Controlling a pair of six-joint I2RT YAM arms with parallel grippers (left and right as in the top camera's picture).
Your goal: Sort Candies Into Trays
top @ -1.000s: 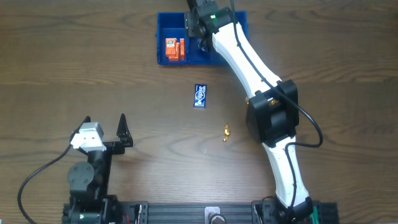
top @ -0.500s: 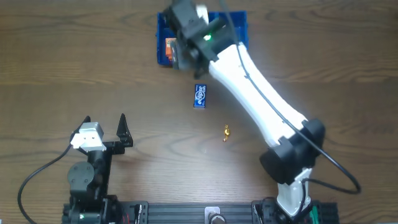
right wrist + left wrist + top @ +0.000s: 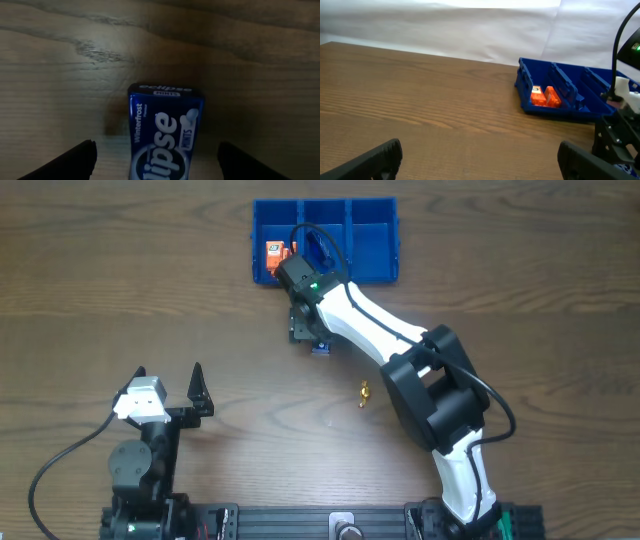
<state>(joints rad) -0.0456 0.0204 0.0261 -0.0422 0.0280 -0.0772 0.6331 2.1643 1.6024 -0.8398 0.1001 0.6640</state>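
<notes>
blue tray (image 3: 373,240), orange candies (image 3: 277,253), blue mint box (image 3: 165,135), gold candy (image 3: 364,392)

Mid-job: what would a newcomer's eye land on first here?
The open right gripper hangs over a blue mint box on the table. Beyond it, a blue tray holds orange candies in its left compartment; a small gold candy lies alone nearer the arms' bases.

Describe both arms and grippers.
Right arm: white links, bulky black joints, a thin black cable, a green light near its black right gripper. Left arm: black, white wrist block, looping black cable, left gripper with pointed black fingers.
</notes>
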